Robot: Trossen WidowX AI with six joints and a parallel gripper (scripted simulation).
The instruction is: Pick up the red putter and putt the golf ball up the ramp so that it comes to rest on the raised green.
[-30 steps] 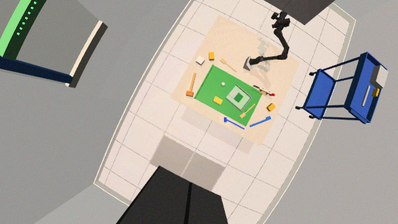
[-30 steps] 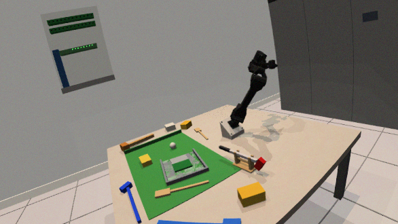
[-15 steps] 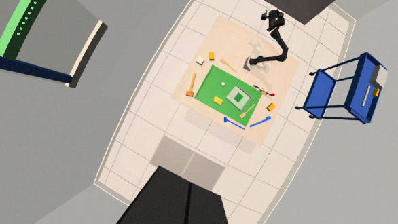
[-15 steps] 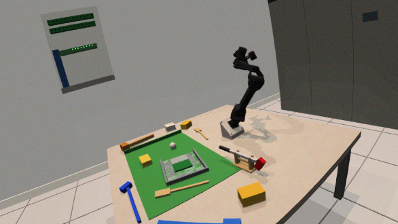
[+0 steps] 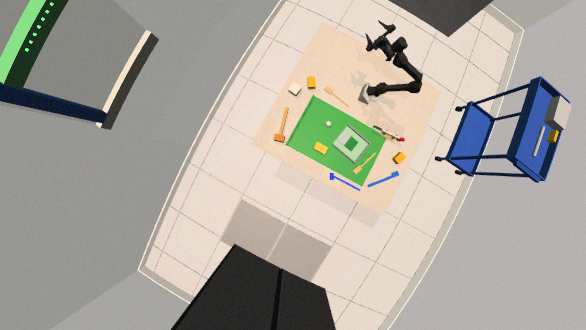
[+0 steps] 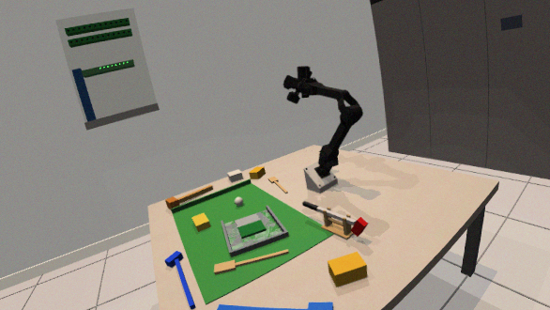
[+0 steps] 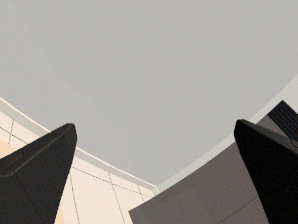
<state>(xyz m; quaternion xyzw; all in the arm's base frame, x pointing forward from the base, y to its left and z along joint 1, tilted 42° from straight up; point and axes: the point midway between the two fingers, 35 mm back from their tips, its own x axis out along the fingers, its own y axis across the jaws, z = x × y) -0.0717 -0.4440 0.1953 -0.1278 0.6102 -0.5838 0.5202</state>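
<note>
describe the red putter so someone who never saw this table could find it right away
Start at the big green mat on the beige table, then look just off the mat's edge on the robot-base side. There a small wooden stand cradles the red putter, a pale shaft with a black grip and a red block head. The other clubs lie flat and are blue, tan or orange-headed.

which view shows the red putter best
The exterior view: the red putter lies on a small wooden stand beside the green mat, its red head and dark grip easy to tell apart. The top view shows it small. The wrist view shows only wall, floor, a dark cabinet, a sliver of the table and the open gripper.
</note>
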